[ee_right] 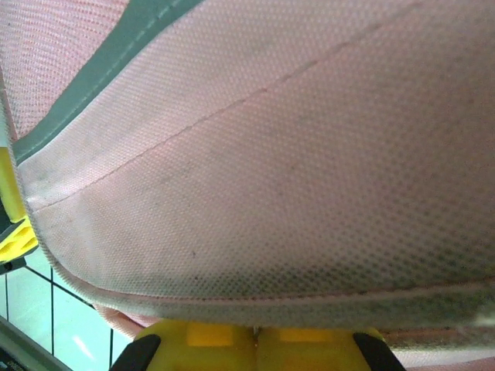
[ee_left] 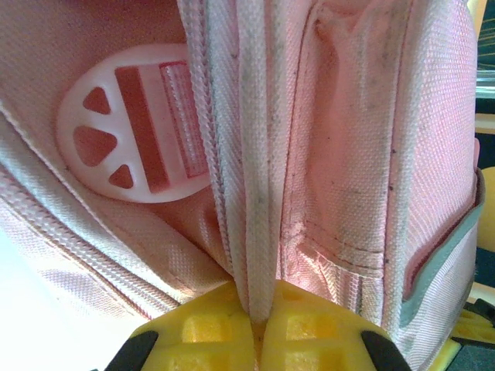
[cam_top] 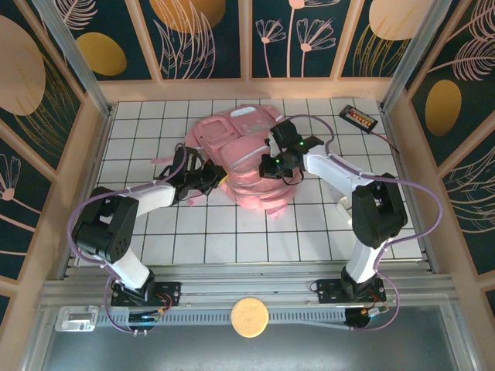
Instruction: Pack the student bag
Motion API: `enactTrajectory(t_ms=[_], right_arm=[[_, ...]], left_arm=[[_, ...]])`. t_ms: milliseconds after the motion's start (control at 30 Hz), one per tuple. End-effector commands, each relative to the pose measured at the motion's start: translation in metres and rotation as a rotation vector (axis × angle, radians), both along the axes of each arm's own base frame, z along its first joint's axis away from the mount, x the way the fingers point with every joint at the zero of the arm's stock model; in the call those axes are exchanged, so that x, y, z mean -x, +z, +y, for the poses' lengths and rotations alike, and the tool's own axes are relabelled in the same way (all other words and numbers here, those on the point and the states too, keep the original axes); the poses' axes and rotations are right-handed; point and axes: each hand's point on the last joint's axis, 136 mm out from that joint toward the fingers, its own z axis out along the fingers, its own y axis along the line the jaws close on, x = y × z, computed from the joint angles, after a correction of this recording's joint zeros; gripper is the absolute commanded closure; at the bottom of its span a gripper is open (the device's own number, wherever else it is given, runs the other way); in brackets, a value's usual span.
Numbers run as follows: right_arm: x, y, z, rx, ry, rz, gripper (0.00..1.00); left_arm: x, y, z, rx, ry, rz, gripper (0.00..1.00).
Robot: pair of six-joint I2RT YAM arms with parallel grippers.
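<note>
— Where do things stand, left to right?
— Left fingers (ee_left: 259,344) clamped on a pale strap (ee_left: 251,154) of the student bag (cam_top: 240,147), which lies mid-desk (cam_top: 155,232). Right fingers (ee_right: 255,340) pinched shut on its fabric.
— Packed?
— Nothing visibly loaded; early, I'd judge.

Two white-and-black arms (cam_top: 147,197), lilac cables (cam_top: 74,220), yellow waffle-gridded pincer pads (ee_left: 209,332)

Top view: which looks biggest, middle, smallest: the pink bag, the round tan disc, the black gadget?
1. student bag
2. round tan disc
3. black gadget, though the disc lies nearer the camera, so that's unsure.
</note>
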Motion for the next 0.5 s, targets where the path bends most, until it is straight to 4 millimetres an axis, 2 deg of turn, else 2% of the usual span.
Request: enactTrajectory(t_ms=[0,167,200,267,367,400,467], right_arm=[[0.009,0.003,0.009,-0.006,0.022,0.016,1.00],[0.026,0.002,0.045,-0.033,0.082,0.044,1.00],[0.030,0.002,0.054,-0.042,0.096,0.052,1.00],[0.033,0.005,0.071,-0.065,0.125,0.059,1.00],[0.035,0.008,0.095,-0.082,0.163,0.069,1.00],[0.034,0.009,0.101,-0.087,0.168,0.070,1.00],[0.031,0.008,0.105,-0.087,0.166,0.078,1.00]], left_arm=[[-0.013,0.003,0.023,-0.048,0.027,-0.021,1.00],[-0.029,-0.004,0.045,-0.148,-0.019,0.000,1.00],[-0.038,0.003,0.051,-0.167,-0.021,-0.017,1.00],[-0.049,0.001,0.060,-0.210,-0.040,-0.015,1.00],[-0.064,0.009,0.067,-0.250,-0.067,-0.034,1.00],[-0.067,0.010,0.067,-0.252,-0.076,-0.036,0.95],[-0.067,0.015,0.066,-0.244,-0.077,-0.038,0.77]])
